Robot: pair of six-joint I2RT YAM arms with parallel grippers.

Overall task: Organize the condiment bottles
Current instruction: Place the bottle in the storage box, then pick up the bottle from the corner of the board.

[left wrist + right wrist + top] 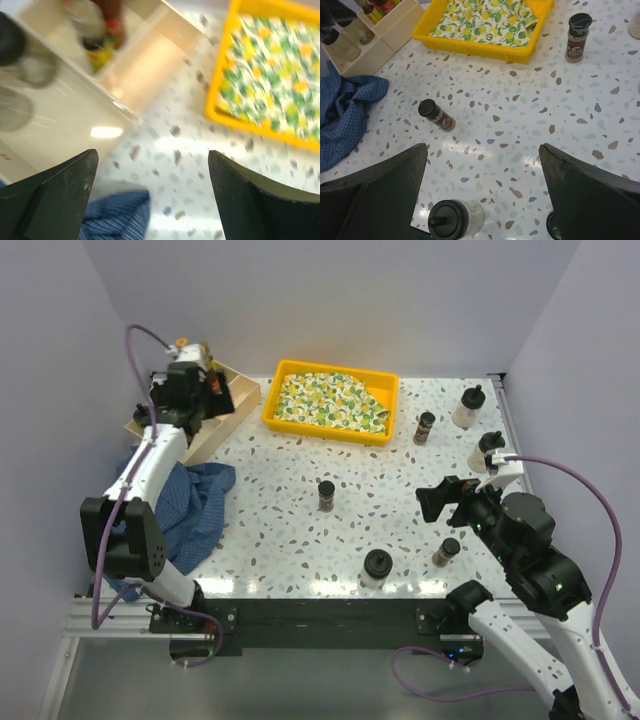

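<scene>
My left gripper (200, 388) hovers open over the pale wooden box (215, 415); nothing sits between its fingers (65, 185). Sauce bottles (106, 35) and dark-capped ones (11, 45) stand blurred in the box's compartments. On the table stand a brown spice jar (326, 494), a clear squat bottle (376, 567), another spice jar (446, 552), a third (425, 427), and clear bottles (468, 408) (488, 452) at the right. My right gripper (437, 495) is open above the table, with the clear bottle (457, 220) and a spice jar (436, 115) below it.
A yellow tray (330, 400) with lemon-patterned cloth stands at the back centre. A blue checked cloth (190, 505) lies crumpled at the left by the left arm. White walls close in on both sides and the back.
</scene>
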